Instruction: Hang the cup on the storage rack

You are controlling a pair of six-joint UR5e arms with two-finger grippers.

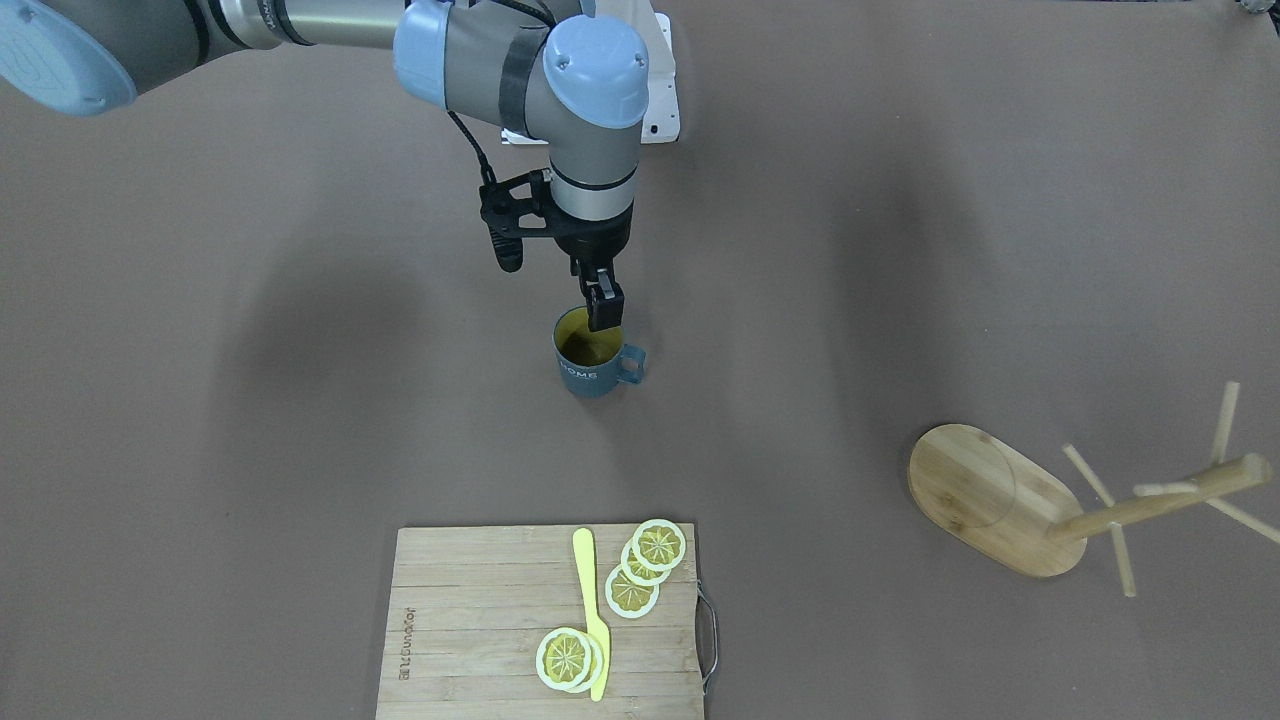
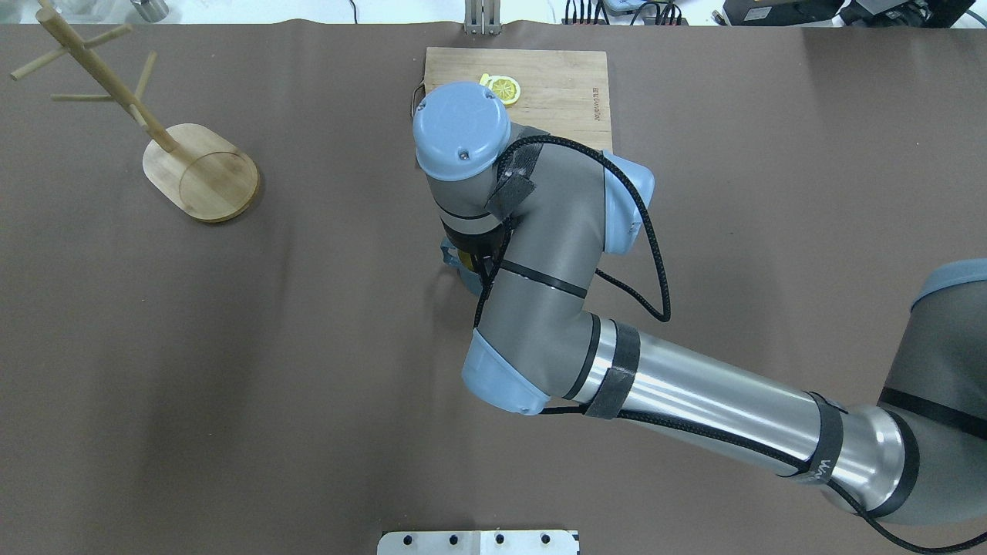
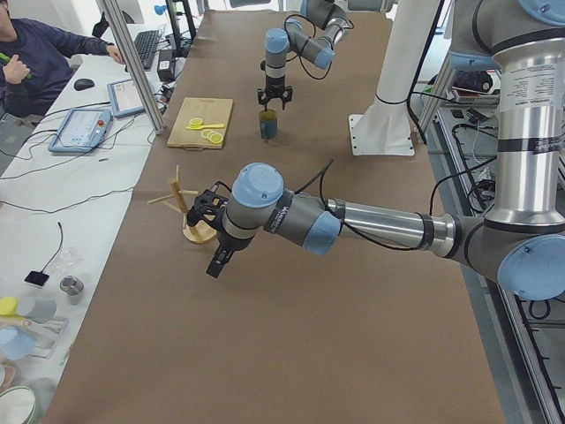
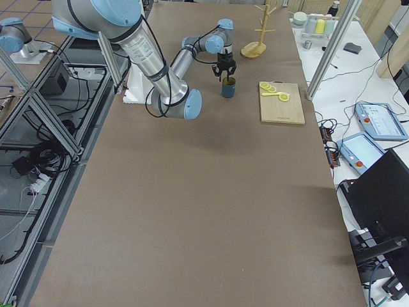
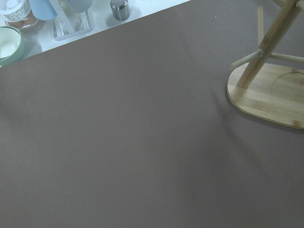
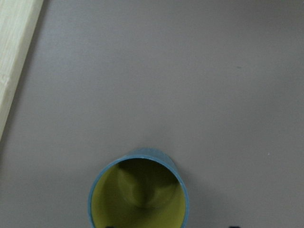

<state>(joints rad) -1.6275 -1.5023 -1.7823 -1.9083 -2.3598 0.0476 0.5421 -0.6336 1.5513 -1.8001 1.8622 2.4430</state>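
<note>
Looking at the cup (image 1: 588, 368) first: stands straight up near the middle of the brown table (image 1: 300, 400), mouth up, long axis up and down. Shows yellow inside and dark blue outside. Points its small handle (image 1: 633, 363) to 3 o'clock in the front-facing view. Sits at 12 o'clock from the cutting board (image 1: 470, 620), apart from it. Has the storage rack (image 1: 985, 495) at about 4 o'clock, well apart, upright on its oval base, with thin pegs on its post (image 1: 1150, 505).

As for the right gripper (image 1: 604, 312): points straight down at the cup's mouth. Has its jaws apart, squeezing nothing. Looks, from the right wrist view, to have one jaw just inside the rim and the other outside. Hard to say if touching the cup.

As for the left gripper (image 3: 219, 262): hangs high over the table near the rack. Shows up only in the side view, so cannot tell if open or closed.

Reading the pale letters on the cup's side: look like "HOME". Trying the dark writing along one edge of the board: too small to read. Lying on the board: lemon slices (image 1: 658, 545) and a yellow knife (image 1: 592, 610).
</note>
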